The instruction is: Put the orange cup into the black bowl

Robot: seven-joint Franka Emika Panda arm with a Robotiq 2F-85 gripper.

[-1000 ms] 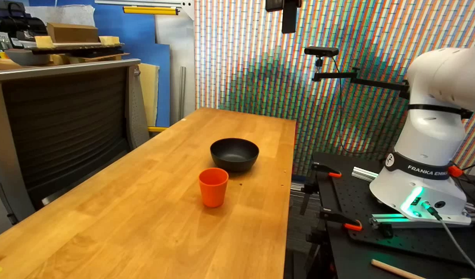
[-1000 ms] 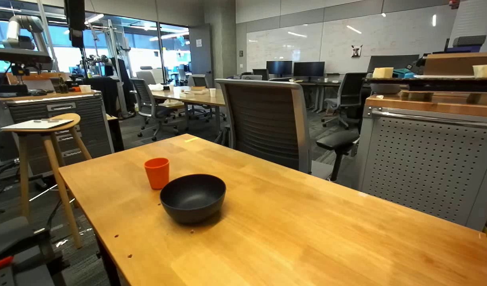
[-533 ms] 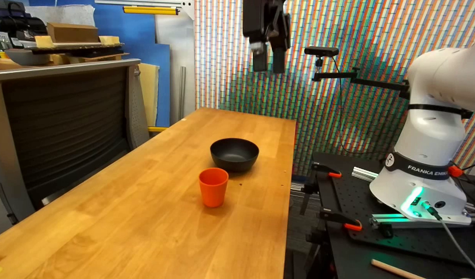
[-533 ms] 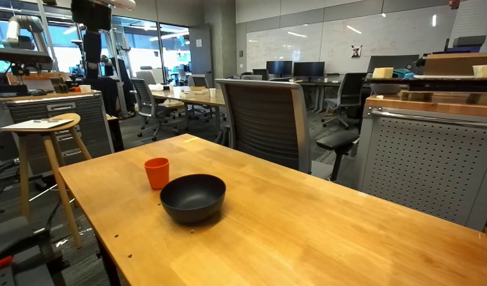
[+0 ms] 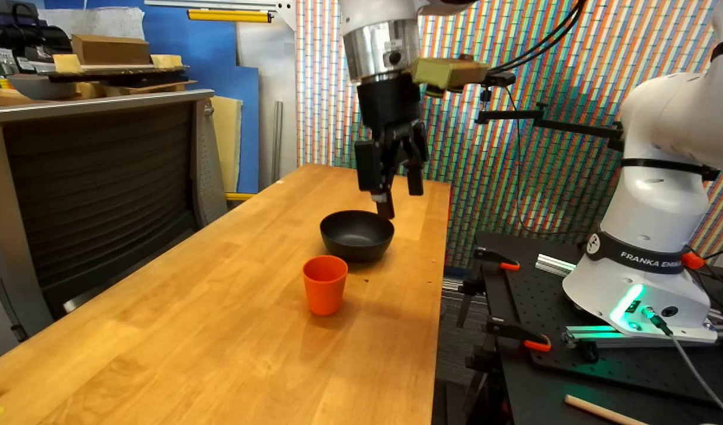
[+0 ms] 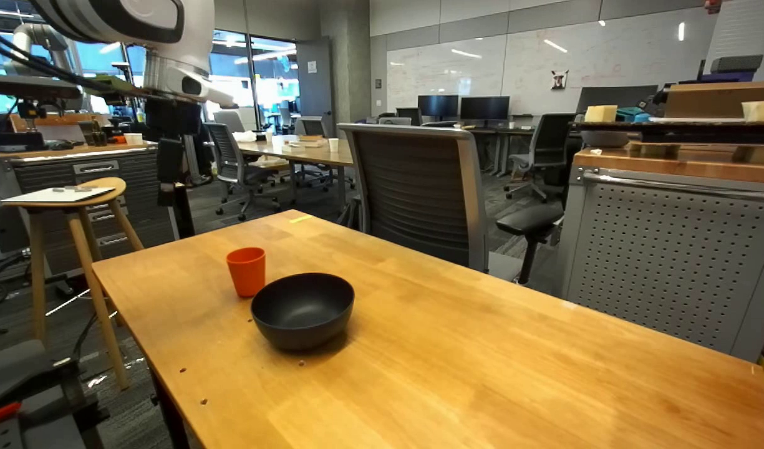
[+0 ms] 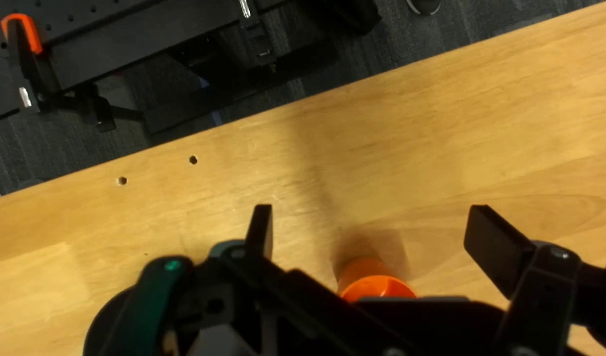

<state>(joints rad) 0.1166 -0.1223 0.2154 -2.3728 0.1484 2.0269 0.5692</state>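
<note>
Gripper up in the air above desktop level, jaws spread wide. Orange cup upright on the desk, just beside the black bowl. Both sit nearer the robot-side long edge; cup is closer to the short edge with the yellow mark at its corner.

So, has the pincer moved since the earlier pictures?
Yes. In an exterior view, the pincer has come down and towards the picture's left: earlier it appeared above the far edge of the wooden table; now it appears partly below that edge.
</note>
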